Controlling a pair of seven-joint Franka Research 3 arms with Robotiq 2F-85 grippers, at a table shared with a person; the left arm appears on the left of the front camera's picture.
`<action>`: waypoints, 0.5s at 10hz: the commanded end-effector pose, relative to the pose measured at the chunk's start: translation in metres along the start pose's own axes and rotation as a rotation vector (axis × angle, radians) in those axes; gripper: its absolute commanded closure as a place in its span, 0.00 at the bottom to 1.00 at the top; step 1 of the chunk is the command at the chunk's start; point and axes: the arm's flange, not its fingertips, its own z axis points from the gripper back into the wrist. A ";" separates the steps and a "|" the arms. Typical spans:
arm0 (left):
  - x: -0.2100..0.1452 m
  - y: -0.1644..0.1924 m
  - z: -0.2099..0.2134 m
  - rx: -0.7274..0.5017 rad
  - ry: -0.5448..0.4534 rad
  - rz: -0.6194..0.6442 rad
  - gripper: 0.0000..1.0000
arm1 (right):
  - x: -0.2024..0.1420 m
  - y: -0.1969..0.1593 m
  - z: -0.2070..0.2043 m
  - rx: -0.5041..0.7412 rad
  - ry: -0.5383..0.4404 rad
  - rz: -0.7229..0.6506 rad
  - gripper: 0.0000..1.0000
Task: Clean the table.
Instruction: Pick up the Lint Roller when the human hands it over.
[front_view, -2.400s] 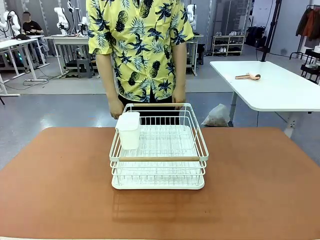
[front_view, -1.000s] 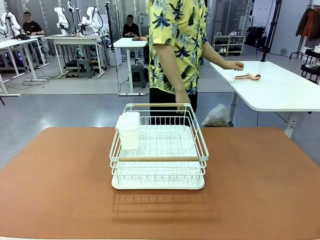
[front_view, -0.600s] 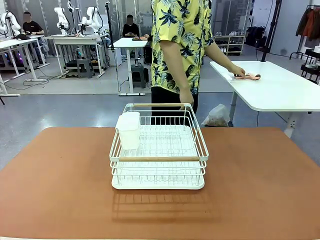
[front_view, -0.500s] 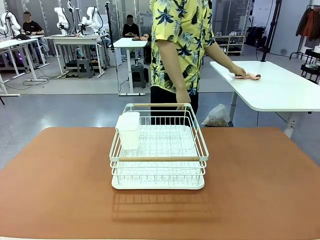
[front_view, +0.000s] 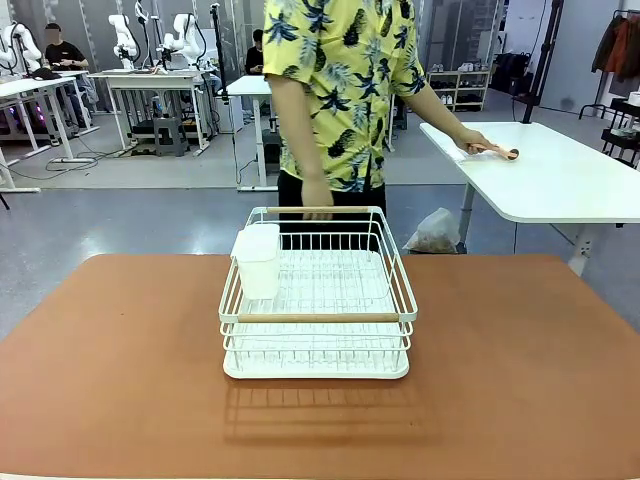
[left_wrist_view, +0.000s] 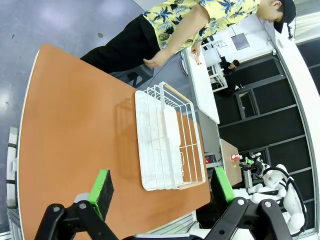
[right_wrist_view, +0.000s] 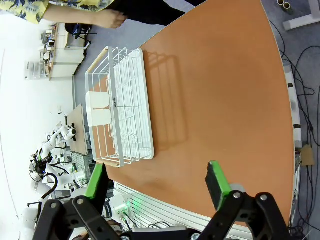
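Note:
The reddish-brown table (front_view: 520, 350) stretches across the front view, with a white wire dish rack (front_view: 318, 300) standing at its middle. A white cutlery cup (front_view: 258, 260) hangs on the rack's left side. My left gripper (left_wrist_view: 162, 186) hovers high above the table (left_wrist_view: 75, 130), open, nothing between its green pads (left_wrist_view: 102, 186). My right gripper (right_wrist_view: 156, 182) also hangs open over the table (right_wrist_view: 215, 100), with the rack (right_wrist_view: 122, 112) well ahead of it. A person in a yellow shirt (front_view: 330, 90) stands behind the rack.
One of the person's hands (front_view: 318, 195) hangs near the rack's far wooden handle. The other hand (front_view: 475, 143) rests on a small pinkish tool (front_view: 500, 152) on the white side table (front_view: 560, 180) at the right. A crumpled bag (front_view: 435, 232) lies on the floor.
The person let go of the rack, turned towards the white side table and put a hand on the pinkish tool. The rack and cup have not moved.

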 end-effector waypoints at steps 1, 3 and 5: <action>0.000 0.001 0.003 -0.008 -0.006 -0.011 0.00 | 0.000 0.001 0.001 0.004 -0.002 0.002 0.00; 0.000 0.001 0.003 -0.008 -0.006 -0.011 0.00 | 0.000 0.001 0.001 0.004 -0.002 0.002 0.00; 0.000 0.001 0.003 -0.008 -0.006 -0.011 0.00 | 0.000 0.001 0.001 0.004 -0.002 0.002 0.00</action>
